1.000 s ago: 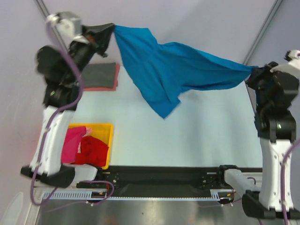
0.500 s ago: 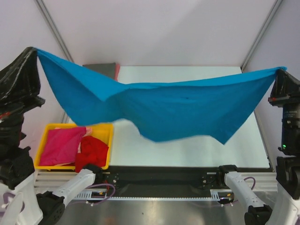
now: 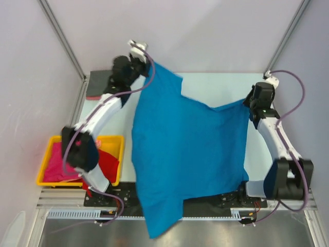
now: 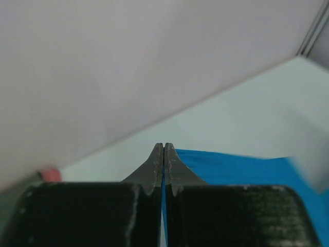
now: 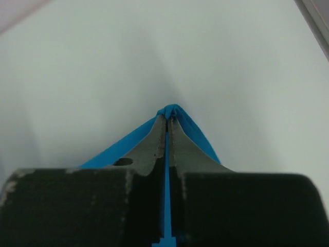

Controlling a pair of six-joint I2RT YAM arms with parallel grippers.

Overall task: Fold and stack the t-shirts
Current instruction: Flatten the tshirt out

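Observation:
A bright blue t-shirt (image 3: 185,154) is held spread out in the air above the table from the far side to past the near edge, where it hangs over the arm bases. My left gripper (image 3: 149,64) is shut on its far left corner; the cloth shows between the fingers in the left wrist view (image 4: 221,169). My right gripper (image 3: 248,101) is shut on its far right corner, also seen in the right wrist view (image 5: 169,110). A dark grey t-shirt (image 3: 97,85) lies folded at the far left on a salmon pink one. A magenta t-shirt (image 3: 54,167) and a red t-shirt (image 3: 109,162) lie in the bin.
A yellow plastic bin (image 3: 110,139) stands at the near left of the pale table (image 3: 216,85). Slanted metal frame posts (image 3: 61,38) rise at both far corners.
Both arms have swung from raised high near the camera down and out to the far side of the table. The blue t-shirt went from hanging stretched in the air to being held spread out lower above the table.

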